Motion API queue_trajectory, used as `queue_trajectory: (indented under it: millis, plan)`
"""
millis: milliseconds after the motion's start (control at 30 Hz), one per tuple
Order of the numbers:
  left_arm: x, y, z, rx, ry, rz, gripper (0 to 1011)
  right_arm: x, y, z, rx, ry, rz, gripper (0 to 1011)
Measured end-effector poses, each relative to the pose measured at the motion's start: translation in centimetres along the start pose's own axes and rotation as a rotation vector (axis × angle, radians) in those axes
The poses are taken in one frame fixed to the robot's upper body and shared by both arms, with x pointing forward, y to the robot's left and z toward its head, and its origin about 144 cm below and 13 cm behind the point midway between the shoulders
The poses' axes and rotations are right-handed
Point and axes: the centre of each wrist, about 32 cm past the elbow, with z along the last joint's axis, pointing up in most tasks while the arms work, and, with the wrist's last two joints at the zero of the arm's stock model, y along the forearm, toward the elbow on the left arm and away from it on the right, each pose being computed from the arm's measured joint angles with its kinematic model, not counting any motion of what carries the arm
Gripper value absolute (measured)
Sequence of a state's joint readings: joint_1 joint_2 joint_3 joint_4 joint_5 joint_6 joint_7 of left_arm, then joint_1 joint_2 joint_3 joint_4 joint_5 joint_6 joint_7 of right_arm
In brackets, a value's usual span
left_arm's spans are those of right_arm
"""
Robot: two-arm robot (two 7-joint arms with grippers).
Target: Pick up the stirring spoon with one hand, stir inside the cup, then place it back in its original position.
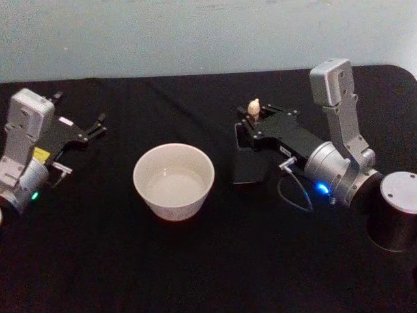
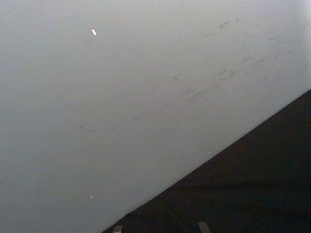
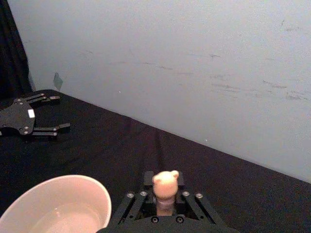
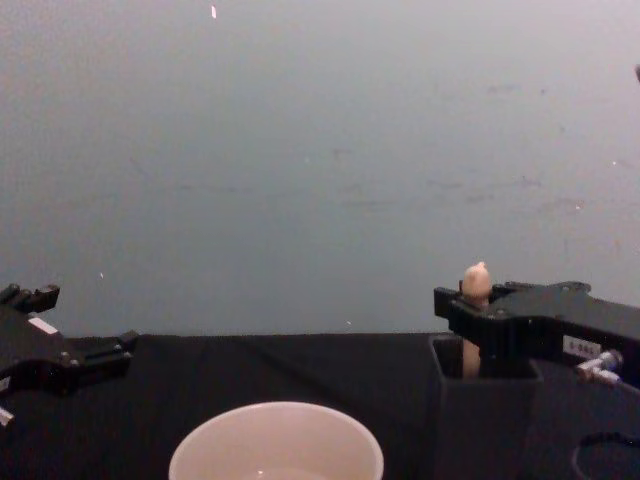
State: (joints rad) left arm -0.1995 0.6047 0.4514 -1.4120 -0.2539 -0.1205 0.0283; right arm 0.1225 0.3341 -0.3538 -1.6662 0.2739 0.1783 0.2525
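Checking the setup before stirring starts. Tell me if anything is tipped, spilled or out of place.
Nothing stands out. The cup sits upright on the black table with no spill around it. The stirring spoon stands upright in its dark holder, with the right claw around its handle. The left claw rests apart, open.

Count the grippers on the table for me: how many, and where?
2. The left gripper rests at the table's far left, fingers spread, well away from the cup. The right gripper is right of the cup, above the holder, around the stirring spoon handle.
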Motion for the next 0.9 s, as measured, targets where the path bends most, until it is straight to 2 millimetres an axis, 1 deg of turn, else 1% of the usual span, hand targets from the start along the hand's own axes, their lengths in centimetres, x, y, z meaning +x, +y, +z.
queue_trajectory:
  millis: [67, 100, 133, 167, 300, 333, 367, 400, 467, 500, 567, 667, 700, 733, 800, 900]
  plan:
    - [0.00, 0.00, 0.00, 0.000, 0.000, 0.000, 1001, 0.00, -0.01, 0.01, 0.001, 0.001, 0.000, 253]
    - [0.00, 0.00, 0.00, 0.000, 0.000, 0.000, 1001, 0.01, -0.01, 0.01, 0.001, 0.001, 0.000, 311]
    - [0.00, 0.00, 0.00, 0.000, 0.000, 0.000, 1001, 0.01, -0.01, 0.01, 0.001, 0.001, 0.000, 332]
    - [0.00, 0.00, 0.00, 0.000, 0.000, 0.000, 1001, 0.02, -0.02, 0.02, 0.001, 0.001, 0.000, 388]
    - [0.00, 0.00, 0.00, 0.000, 0.000, 0.000, 1001, 0.02, -0.03, 0.03, 0.002, 0.002, 0.000, 470]
    - [0.00, 0.00, 0.00, 0.000, 0.000, 0.000, 1001, 0.02, -0.03, 0.03, 0.002, 0.002, 0.000, 530]
    - [0.00, 0.00, 0.00, 0.000, 0.000, 0.000, 1001, 0.02, -0.03, 0.03, 0.002, 0.002, 0.001, 569]
    - [0.00, 0.00, 0.00, 0.000, 0.000, 0.000, 1001, 0.02, -0.03, 0.03, 0.002, 0.002, 0.001, 569]
    - [0.00, 0.00, 0.00, 0.000, 0.000, 0.000, 1001, 0.02, -0.04, 0.04, 0.002, 0.003, 0.001, 676]
    - [0.00, 0.00, 0.00, 0.000, 0.000, 0.000, 1001, 0.02, -0.04, 0.04, 0.002, 0.003, 0.001, 695]
    - [0.00, 0.00, 0.00, 0.000, 0.000, 0.000, 1001, 0.02, -0.04, 0.05, 0.003, 0.003, 0.001, 765]
    - [0.00, 0.00, 0.00, 0.000, 0.000, 0.000, 1001, 0.02, -0.04, 0.06, 0.003, 0.003, 0.001, 820]
    - [0.00, 0.00, 0.00, 0.000, 0.000, 0.000, 1001, 0.02, -0.04, 0.06, 0.003, 0.003, 0.001, 880]
    - [0.00, 0.00, 0.00, 0.000, 0.000, 0.000, 1001, 0.02, -0.04, 0.06, 0.003, 0.003, 0.001, 894]
    - [0.00, 0.00, 0.00, 0.000, 0.000, 0.000, 1001, 0.02, -0.04, 0.06, 0.003, 0.003, 0.001, 960]
    - [0.00, 0.00, 0.00, 0.000, 0.000, 0.000, 1001, 0.02, -0.04, 0.06, 0.003, 0.003, 0.001, 1002]
